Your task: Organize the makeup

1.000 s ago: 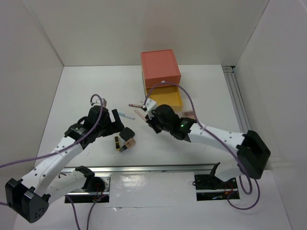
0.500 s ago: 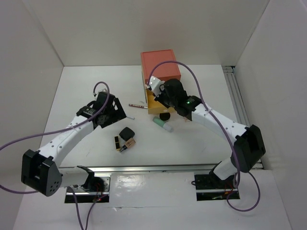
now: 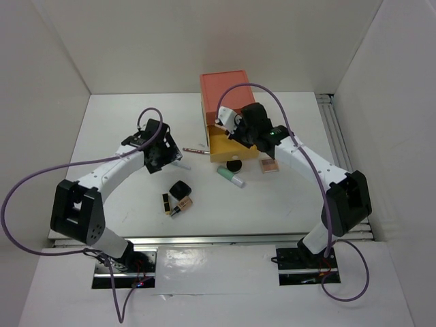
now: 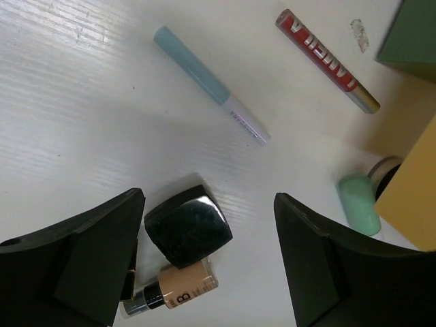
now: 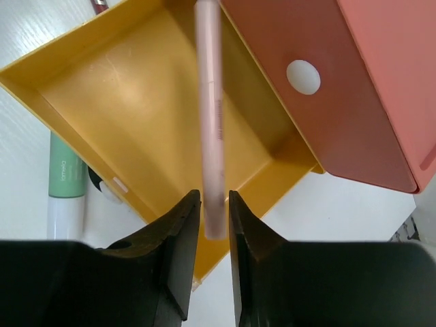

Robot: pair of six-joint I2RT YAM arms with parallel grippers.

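My right gripper (image 3: pixel 227 127) (image 5: pixel 214 212) is opening and letting go of a thin pink pencil (image 5: pixel 210 116) over the open yellow drawer (image 5: pixel 129 116) (image 3: pixel 246 143). My left gripper (image 3: pixel 167 157) (image 4: pixel 211 262) is open and empty above the table. Below it lie a black square compact (image 4: pixel 189 225) (image 3: pixel 179 189), a beige foundation bottle (image 4: pixel 176 289) and, in the top view, a gold-black lipstick (image 3: pixel 165 202). A teal pencil (image 4: pixel 204 78) and a red pencil (image 4: pixel 327 60) (image 3: pixel 195 149) lie further out. A mint tube (image 3: pixel 231 177) (image 4: pixel 359 204) and a round black pot (image 3: pixel 234 165) lie by the drawer. A pink palette (image 3: pixel 270 165) lies to its right.
The coral-topped stacked drawer box (image 3: pixel 227 95) stands at the back middle, its coral drawer front (image 5: pixel 327 88) closed above the yellow drawer. A green lower part (image 4: pixel 415 37) shows in the left wrist view. White walls enclose the table; a rail (image 3: pixel 338 146) runs along the right.
My right gripper has carried the pink pencil from the table's middle back to over the yellow drawer. My left arm has swung further from its base, towards the teal pencil.
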